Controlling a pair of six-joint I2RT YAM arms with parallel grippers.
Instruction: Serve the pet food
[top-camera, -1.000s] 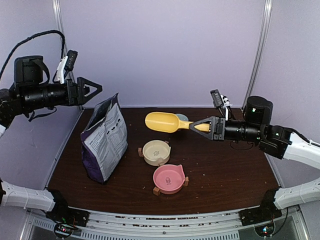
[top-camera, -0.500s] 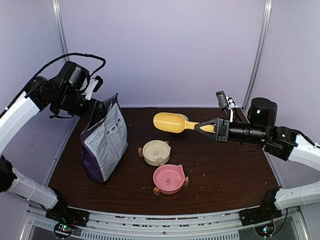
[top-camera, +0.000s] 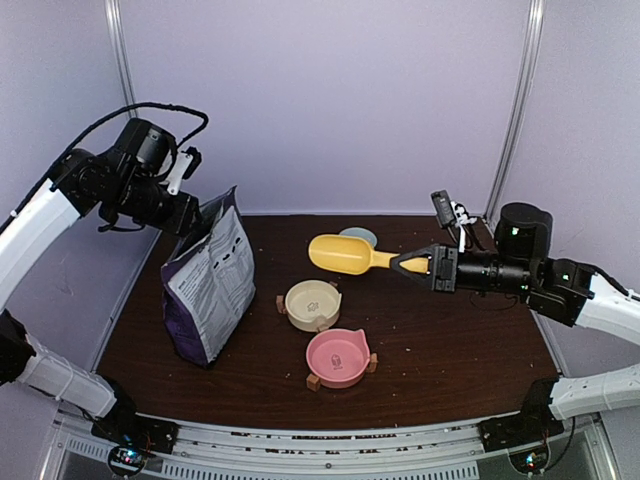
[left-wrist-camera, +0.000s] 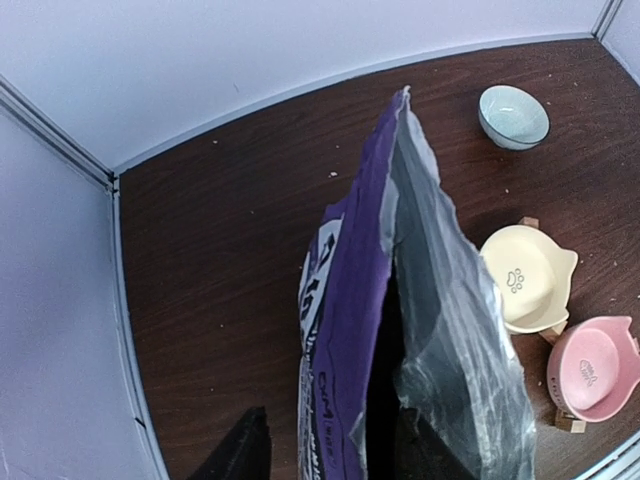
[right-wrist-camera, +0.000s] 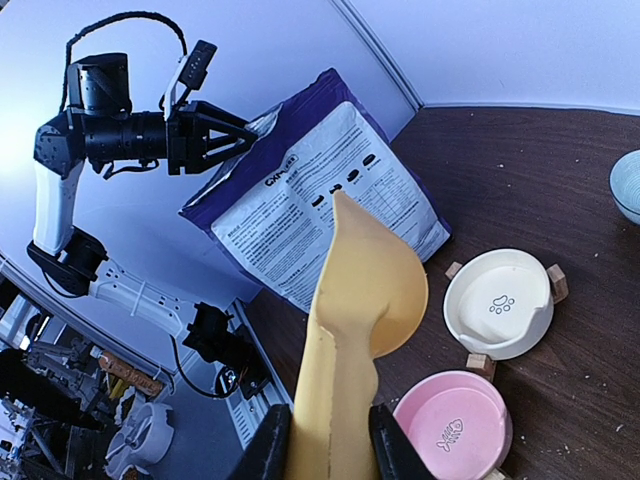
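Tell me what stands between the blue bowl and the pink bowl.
The cream bowl stands between the blue bowl and the pink bowl, clearest in the left wrist view.

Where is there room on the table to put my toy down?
On the table, the right side past the pink bowl is bare. So is the back, between bag and blue bowl. The middle is crowded: cream bowl beside pink bowl, scoop overhead.

Three bowls: cream (top-camera: 313, 303), pink (top-camera: 337, 357), blue (left-wrist-camera: 513, 115); one bag (top-camera: 210, 285); one scoop (top-camera: 340, 254); blocks (top-camera: 313, 382), count unclear.
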